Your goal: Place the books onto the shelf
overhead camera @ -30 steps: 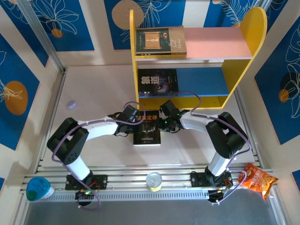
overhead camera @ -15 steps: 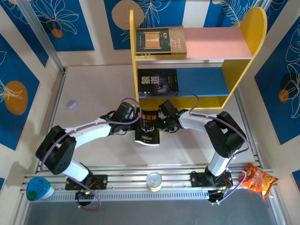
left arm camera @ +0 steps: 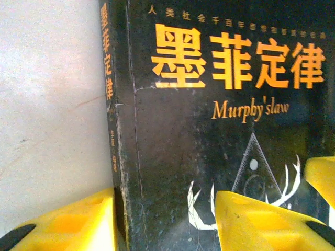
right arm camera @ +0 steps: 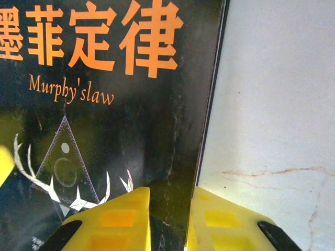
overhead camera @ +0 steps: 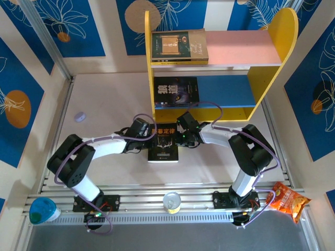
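At the middle of the table [overhead camera: 104, 99], just in front of the shelf [overhead camera: 280, 36], a black book [overhead camera: 163, 144] is seen lying cover up, its orange Chinese title and the words "Murphy's law" turned toward the arms' bases. It is flanked by both arms. The left gripper [overhead camera: 151, 138] is placed at its spine edge and the right gripper [overhead camera: 178, 138] at its opposite long edge.

From the left wrist, the left gripper [left arm camera: 165, 201] is shown part-way apart. One yellow finger [left arm camera: 68, 222] is set against the foot of the spine on the table side, and the other is laid over the cover near the white antler drawing. Whether the book is actually pinched there cannot be told.

From the right wrist, the right gripper [right arm camera: 168, 196] is shown drawn close together, with the book's page edge caught in the narrow gap. One finger [right arm camera: 112, 219] is placed on the cover and the other on the table side, so the black book [right arm camera: 104, 104] is clamped at that edge.

On the shelf, a tan-and-dark book [overhead camera: 179, 47] is laid flat at the left end of the pink upper board. A second black book [overhead camera: 176, 91] is laid at the left of the blue lower tier.

Along the near rail, a teal-lidded cup [overhead camera: 42, 209], a can [overhead camera: 171, 201] and an orange snack bag [overhead camera: 287, 201] are seen, well apart from the books.
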